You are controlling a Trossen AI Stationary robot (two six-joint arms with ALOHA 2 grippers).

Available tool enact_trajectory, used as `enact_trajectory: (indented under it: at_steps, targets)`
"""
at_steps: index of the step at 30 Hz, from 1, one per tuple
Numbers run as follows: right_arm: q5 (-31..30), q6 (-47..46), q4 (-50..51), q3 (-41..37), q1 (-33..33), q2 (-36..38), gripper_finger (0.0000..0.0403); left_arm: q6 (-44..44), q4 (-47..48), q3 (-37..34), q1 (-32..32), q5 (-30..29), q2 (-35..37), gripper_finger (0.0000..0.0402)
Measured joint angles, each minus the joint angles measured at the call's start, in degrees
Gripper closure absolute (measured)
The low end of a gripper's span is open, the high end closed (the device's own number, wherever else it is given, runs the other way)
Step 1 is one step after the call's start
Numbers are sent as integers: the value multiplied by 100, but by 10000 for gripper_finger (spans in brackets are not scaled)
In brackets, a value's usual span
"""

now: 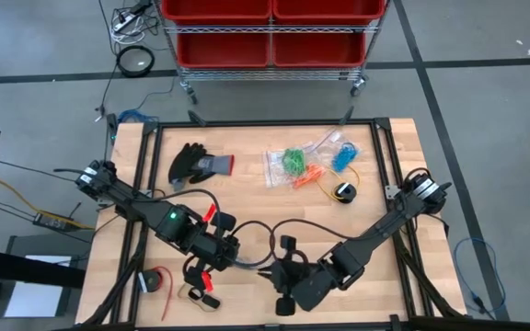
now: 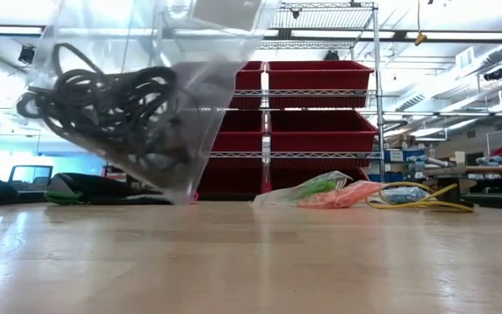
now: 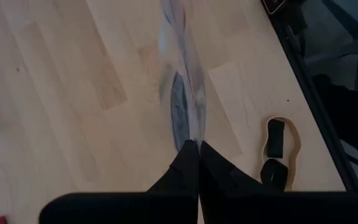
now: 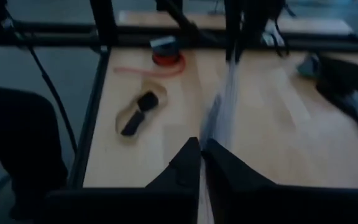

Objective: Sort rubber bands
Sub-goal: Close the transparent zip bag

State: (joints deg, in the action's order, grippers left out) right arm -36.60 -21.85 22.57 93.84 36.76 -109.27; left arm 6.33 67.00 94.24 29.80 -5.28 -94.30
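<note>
A clear plastic bag (image 2: pixel 120 105) holding several black rubber bands (image 2: pixel 103 100) hangs over the near middle of the table. My left gripper (image 3: pixel 198 147) is shut on it and my right gripper (image 4: pixel 201 144) is just opening beside it, meeting near the table's front edge (image 1: pixel 237 256) (image 1: pixel 272 272). Each wrist view shows the bag edge-on as a thin clear sheet (image 3: pixel 188 93) (image 4: pixel 225 93). Bags of green (image 1: pixel 293 163), orange (image 1: pixel 309 175) and blue rubber bands (image 1: pixel 343 156) lie flat on the far middle of the table. My left gripper pinches an edge of the clear bag (image 3: pixel 191 134) between its two fingers, coming steeply from above. The bag runs away from the fingertips as a thin sheet, lifted clear of the table. One layer or both, I cannot tell. My right gripper has its two fingers slightly parted at another edge of the same bag (image 4: pixel 212 132), slanting down from the table's right side. The sheet rises away from the fingertips. In the low view the bag hangs tilted, its lower corner (image 2: pixel 181 196) clear of the table.
A black glove (image 1: pixel 196 164) lies at the far left. A yellow cable with a black piece (image 1: pixel 342 188) lies beside the coloured bags. A red tape roll (image 1: pixel 157 280) and a tan strap with black pieces (image 3: pixel 278 146) sit near the front left. Red bins (image 1: pixel 270 28) stand beyond the table.
</note>
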Motion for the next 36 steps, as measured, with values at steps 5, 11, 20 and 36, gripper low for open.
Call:
enact_trajectory:
  at_steps: [5,11,20,36]
  targets:
    - [85,524,-658,0,-154,-2,335,0,-4,0,0,-2,0,401]
    - [570,636,-986,-8,-429,-152,266,-4,-41,0,0,-8,0,401]
    - [855,446,-1120,-1,-648,-515,248,-28,-116,2,0,-21,2,401]
    - [781,249,-444,-4,-592,-501,392,-33,-185,4,0,-22,2,401]
